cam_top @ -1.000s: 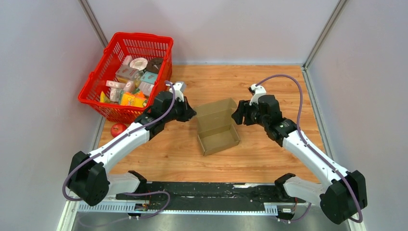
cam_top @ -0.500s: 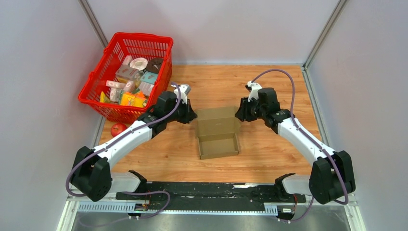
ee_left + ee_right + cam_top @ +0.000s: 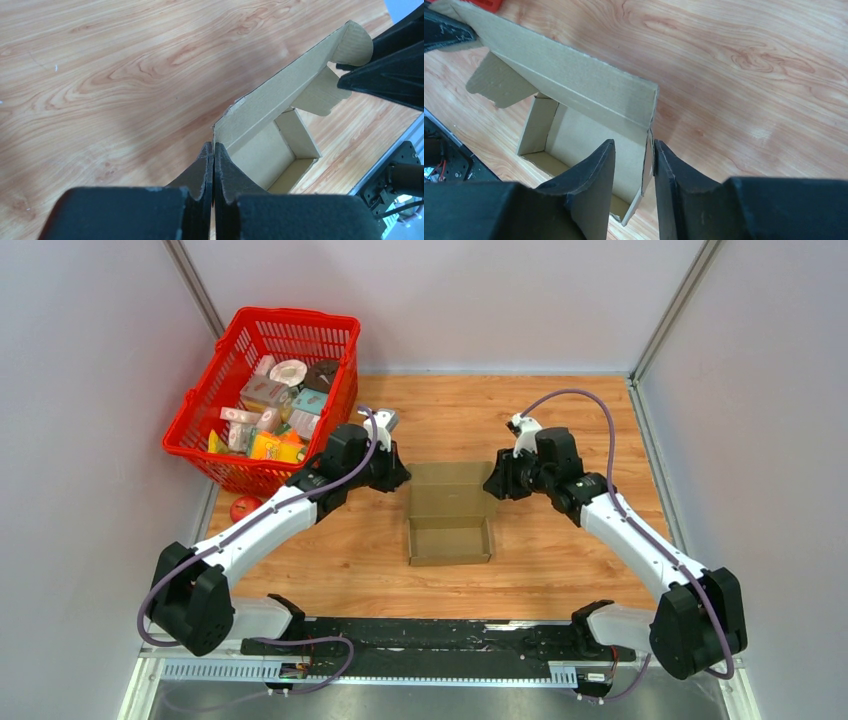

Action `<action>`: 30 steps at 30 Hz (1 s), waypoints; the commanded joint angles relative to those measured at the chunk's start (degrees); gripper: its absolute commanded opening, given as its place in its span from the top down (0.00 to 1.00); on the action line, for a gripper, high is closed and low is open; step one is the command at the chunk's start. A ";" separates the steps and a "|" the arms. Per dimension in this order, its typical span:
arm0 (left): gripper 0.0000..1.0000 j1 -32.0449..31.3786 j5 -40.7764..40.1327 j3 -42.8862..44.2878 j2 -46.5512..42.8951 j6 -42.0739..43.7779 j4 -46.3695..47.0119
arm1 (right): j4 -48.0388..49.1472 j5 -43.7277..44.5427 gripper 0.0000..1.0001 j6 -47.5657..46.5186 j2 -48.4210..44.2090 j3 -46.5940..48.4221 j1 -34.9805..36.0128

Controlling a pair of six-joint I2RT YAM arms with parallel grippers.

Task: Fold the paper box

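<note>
Overhead view: a brown paper box (image 3: 449, 540) sits in the middle of a wooden desk (image 3: 580, 420). Its shallow tray faces the arms and its lid stands up at the far side. The left pincer (image 3: 402, 478) meets the lid's left corner, and the right pincer (image 3: 492, 484) meets its right corner. A red basket (image 3: 205, 400) of small packages stands at the far left. A red apple (image 3: 243, 508) lies just beside the basket's near side.

Left wrist view: the left pincer (image 3: 213, 146) is closed, its fingers pressed together. The tips are right at a corner of the lid of the box (image 3: 280, 107). Whether any cardboard is caught between them cannot be told. The right pincer (image 3: 395, 65) shows as a dark shape at the lid's other end.

Right wrist view: the right pincer (image 3: 634, 146) is partly open. Its fingers (image 3: 594, 175) straddle a side flap of the box (image 3: 574, 85). The flap lies close against one finger, with a gap to the other.
</note>
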 commanded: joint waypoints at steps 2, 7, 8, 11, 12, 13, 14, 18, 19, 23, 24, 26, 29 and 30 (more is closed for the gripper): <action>1.00 -0.18 0.94 2.55 0.16 1.48 0.23 | -1.01 4.31 0.65 -0.06 -0.72 -1.19 2.48; 1.00 -0.18 0.68 2.90 -0.28 2.10 -0.73 | -1.28 6.96 0.69 -0.33 0.42 -1.02 3.18; 1.00 -0.18 0.67 2.99 -0.28 2.18 -0.82 | -1.11 6.87 0.72 -0.33 0.60 -1.02 3.18; 0.98 -0.18 0.50 2.90 -0.10 1.66 -0.91 | -1.02 8.53 0.85 -0.41 0.78 -0.58 4.32; 0.86 -0.18 0.32 2.99 -0.28 0.96 -1.26 | -1.36 9.24 0.88 -0.59 1.13 -0.32 5.11; 0.79 -0.18 -0.20 2.99 -0.19 0.87 -2.31 | -1.54 10.20 0.93 -0.85 1.30 0.03 5.64; 0.74 -0.18 -0.47 2.90 -0.62 0.61 -2.93 | -1.02 12.47 1.00 -0.94 1.31 -0.05 6.60; 0.57 -0.18 -2.49 1.06 -2.82 0.34 -5.13 | 2.41 14.34 1.00 -1.56 -1.41 -2.16 7.67; 0.55 -0.18 -3.53 0.80 -3.35 0.51 -6.35 | 2.59 14.34 1.00 -1.64 -1.68 -2.34 7.67; 0.47 -0.18 -5.56 0.36 -6.86 1.30 -10.75 | 2.59 13.90 1.00 -1.82 -1.77 -2.34 7.67; 0.46 -0.18 -6.09 0.09 -7.57 1.39 -12.15 | 2.85 13.90 1.00 -1.73 -1.77 -2.42 7.67; 0.46 -0.18 -6.36 -0.35 -9.49 1.22 -13.12 | 2.85 14.17 1.00 -1.82 -1.77 -2.60 7.67; 0.45 -0.35 -3.64 -0.44 -9.95 0.60 -14.27 | 2.94 13.99 1.00 -1.82 -2.21 -2.60 7.67; 0.45 -0.62 -2.85 0.61 -9.34 0.69 -15.32 | 2.94 13.99 1.00 -1.91 -2.56 -2.60 7.67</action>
